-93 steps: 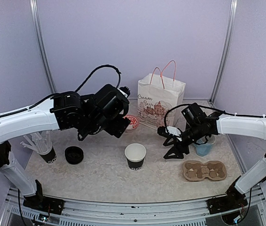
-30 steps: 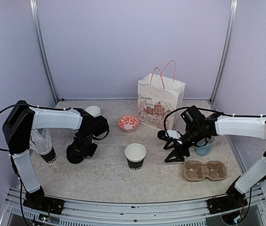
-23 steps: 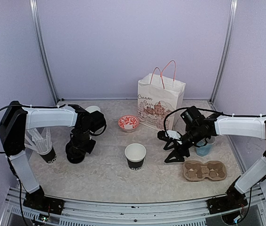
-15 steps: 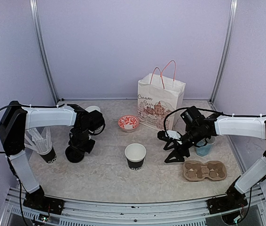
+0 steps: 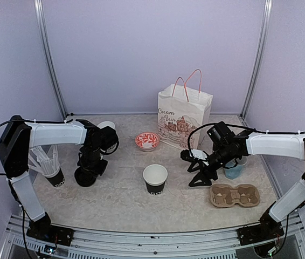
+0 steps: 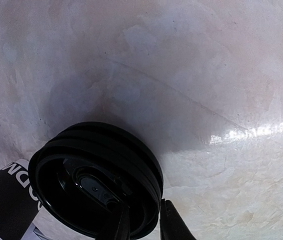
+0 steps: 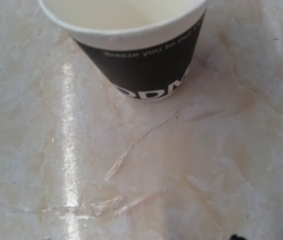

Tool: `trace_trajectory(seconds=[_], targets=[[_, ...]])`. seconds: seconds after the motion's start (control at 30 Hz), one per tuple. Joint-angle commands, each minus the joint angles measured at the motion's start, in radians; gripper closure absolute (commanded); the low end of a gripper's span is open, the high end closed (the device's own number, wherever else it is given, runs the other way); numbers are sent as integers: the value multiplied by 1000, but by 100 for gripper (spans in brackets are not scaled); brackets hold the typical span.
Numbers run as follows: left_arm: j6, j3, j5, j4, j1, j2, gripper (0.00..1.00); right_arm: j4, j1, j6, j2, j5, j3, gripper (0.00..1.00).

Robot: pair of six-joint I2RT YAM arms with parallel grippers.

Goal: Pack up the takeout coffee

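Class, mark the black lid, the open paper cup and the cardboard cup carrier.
black lid [image 6: 94, 172], left wrist view, its sunken centre.
paper cup [image 5: 155, 188], top view, its black side wall.
cup carrier [image 5: 235, 195], top view, the ridge between its two wells.

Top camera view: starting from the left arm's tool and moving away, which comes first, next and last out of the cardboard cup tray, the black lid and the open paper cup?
1. The black lid: directly at the left tool, on the left side.
2. The open paper cup: in the middle, to the tool's right.
3. The cardboard cup tray: far over on the right side.
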Motion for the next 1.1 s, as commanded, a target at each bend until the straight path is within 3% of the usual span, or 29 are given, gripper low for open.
trace_trajectory(seconds=[0.0, 0.5, 0.67, 0.8, 0.97, 1.03, 1.07], targets=[[0, -2, -6, 18, 12, 12, 81, -17, -3, -7, 10, -18, 3, 25], [1, -4, 3, 15, 27, 5, 94, -17, -3, -8, 14, -16, 2, 25], [-24, 78, -25, -54, 19, -37, 99, -19, -2, -7, 19, -19, 4, 25], [-33, 142, 34, -66, 16, -113, 100, -20, 0, -7, 26, -19, 7, 26], [-53, 75, -133, -126, 21, -67, 100, -24, 9, -8, 31, -15, 12, 26], [14, 27, 155, 17, 24, -78, 100, -23, 10, -7, 28, -15, 10, 25], [-10, 18, 202, 67, 18, -102, 100, -21, 11, -8, 26, -15, 8, 25]])
